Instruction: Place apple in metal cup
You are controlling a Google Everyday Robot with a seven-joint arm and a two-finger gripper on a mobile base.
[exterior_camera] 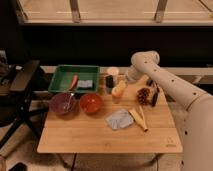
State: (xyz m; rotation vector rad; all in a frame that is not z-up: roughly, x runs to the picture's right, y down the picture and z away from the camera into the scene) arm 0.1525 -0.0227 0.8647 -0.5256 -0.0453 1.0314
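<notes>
Tabletop (pixel 90 135): apple (pixel 119 89) seemingly under gripper (pixel 124 81)

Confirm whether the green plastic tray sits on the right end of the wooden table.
No. The green plastic tray sits at the wooden table's back left corner, while the gripper is near the back middle.

dim, warm room light from above, soft blur throughout, gripper (pixel 121 83) hazy, dark shadowed background behind the table (pixel 90 137).

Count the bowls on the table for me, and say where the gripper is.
2. A purple bowl sits at the table's left, an orange-red bowl just right of it; none looks hidden. The gripper is at the apple, right of the dark cylindrical container.
</notes>
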